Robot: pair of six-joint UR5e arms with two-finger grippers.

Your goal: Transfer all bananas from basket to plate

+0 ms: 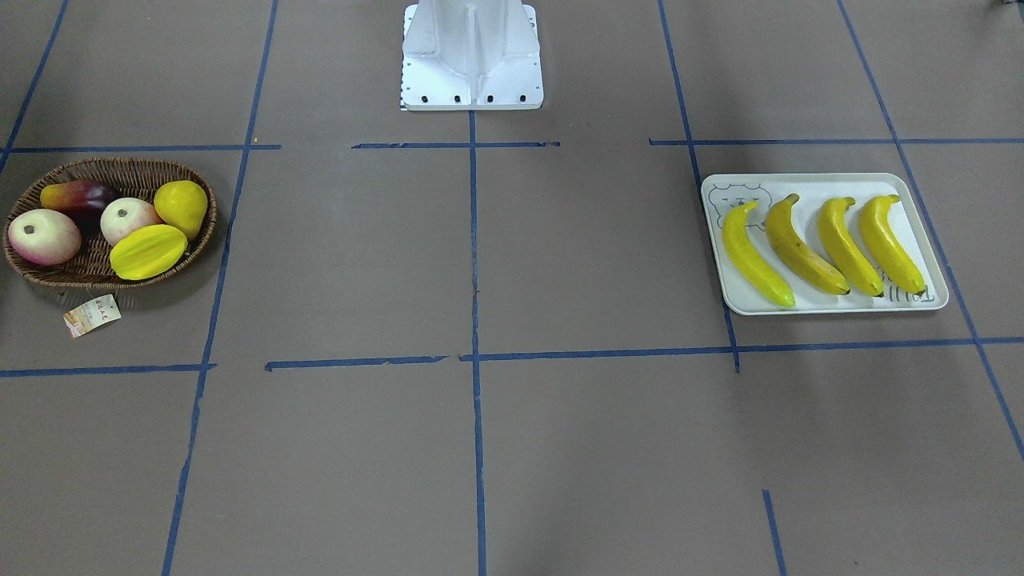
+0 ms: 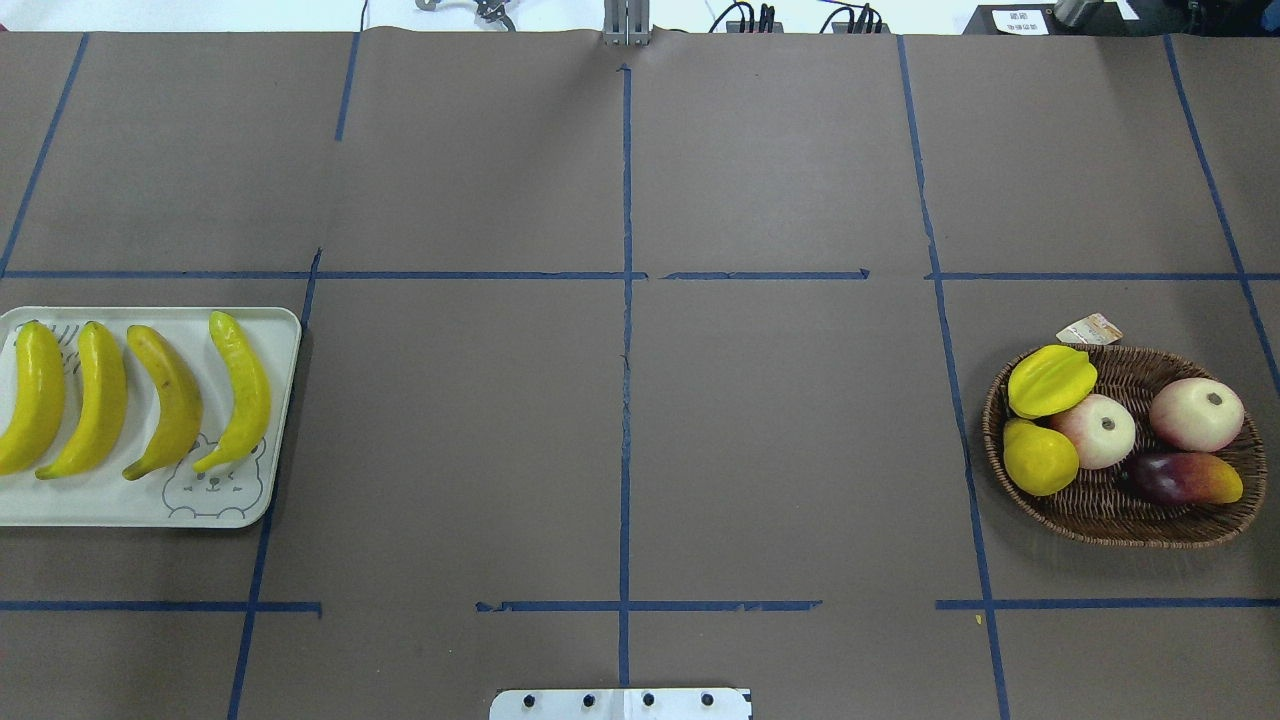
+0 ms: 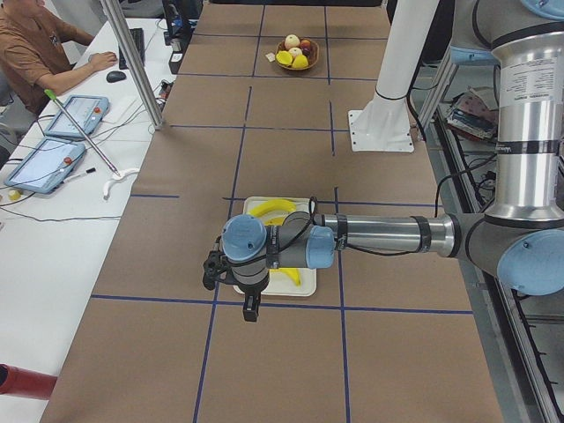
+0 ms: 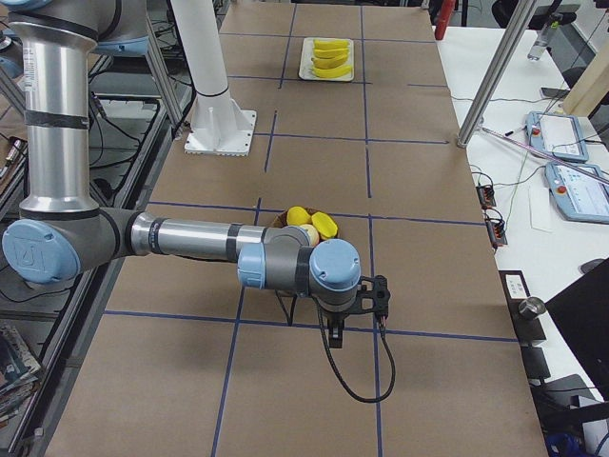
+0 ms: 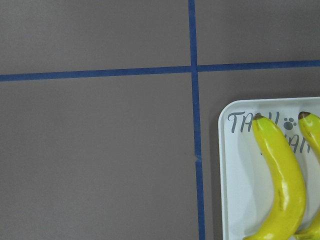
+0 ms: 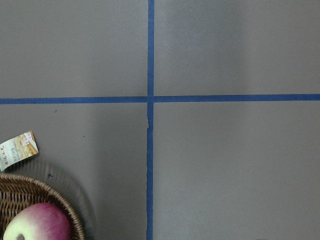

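Several bananas (image 1: 804,248) (image 2: 170,400) lie side by side on the off-white plate (image 1: 824,182) (image 2: 100,510). The left wrist view shows the plate's corner (image 5: 230,175) and one banana (image 5: 282,175) and part of another. The wicker basket (image 1: 48,276) (image 2: 1130,520) (image 6: 30,187) holds only other fruit. The left gripper (image 3: 210,271) hovers high over the plate's near edge, and the right gripper (image 4: 381,297) hangs high beside the basket. Both show only in the side views, so I cannot tell whether they are open or shut.
In the basket lie a starfruit (image 2: 1045,380), a yellow pear-like fruit (image 2: 1040,460), two apples (image 2: 1195,413) and a mango (image 2: 1185,478). A paper tag (image 1: 92,314) lies beside it. The white robot base (image 1: 472,56) stands at the table's edge. A person sits at a side desk (image 3: 40,48).
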